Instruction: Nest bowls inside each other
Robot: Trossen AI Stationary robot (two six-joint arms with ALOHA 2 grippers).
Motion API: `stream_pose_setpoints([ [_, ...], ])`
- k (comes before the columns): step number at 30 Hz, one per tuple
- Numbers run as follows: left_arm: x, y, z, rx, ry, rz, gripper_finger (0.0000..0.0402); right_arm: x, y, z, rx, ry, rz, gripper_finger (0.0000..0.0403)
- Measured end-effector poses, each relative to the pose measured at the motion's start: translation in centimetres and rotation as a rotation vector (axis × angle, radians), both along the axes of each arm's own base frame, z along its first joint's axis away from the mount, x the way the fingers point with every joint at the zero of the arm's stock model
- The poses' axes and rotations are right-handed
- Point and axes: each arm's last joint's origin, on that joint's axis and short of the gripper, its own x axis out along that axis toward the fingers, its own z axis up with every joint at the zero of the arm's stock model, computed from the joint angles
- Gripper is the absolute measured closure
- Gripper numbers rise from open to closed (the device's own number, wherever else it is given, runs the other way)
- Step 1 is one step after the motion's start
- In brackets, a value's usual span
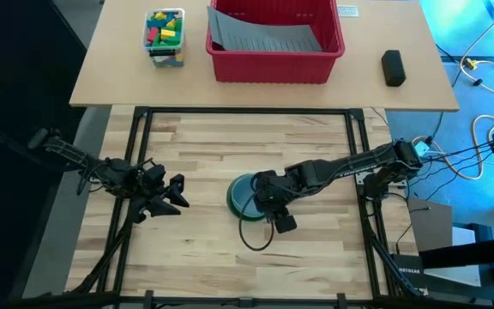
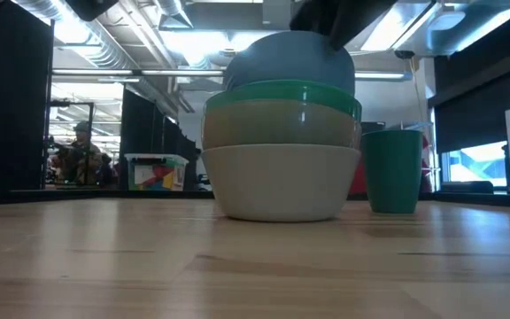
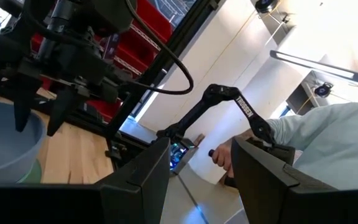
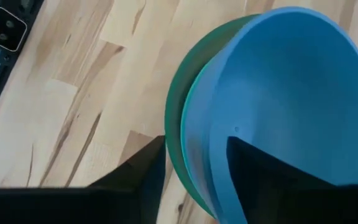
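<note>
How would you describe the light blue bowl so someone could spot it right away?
Find the stack of bowls in the middle of the wooden table, under the right gripper. The light blue bowl sits on top, above a teal green rim; the lower bowls are paler.

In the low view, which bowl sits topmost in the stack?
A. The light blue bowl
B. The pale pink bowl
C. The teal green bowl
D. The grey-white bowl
A: the light blue bowl rides on top of the stack, above the teal green bowl's rim, with the grey-white bowl at the bottom on the table.
</note>
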Motion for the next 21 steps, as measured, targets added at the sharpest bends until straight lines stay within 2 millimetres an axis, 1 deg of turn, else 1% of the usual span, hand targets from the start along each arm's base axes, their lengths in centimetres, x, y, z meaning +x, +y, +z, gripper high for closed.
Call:
stream_pose_setpoints([
  [16, 0.4, -0.2, -0.5, 0.0, 0.037, -0.003, 0.025, -0.5, 2.0, 1.2, 0.098, -0.014, -0.034, 0.0356],
  [21, 0.7, -0.3, -0.8, 0.002, 0.056, -0.003, 0.025, -0.5, 2.1, 1.2, 0.11, -0.009, -0.045, 0.0385],
])
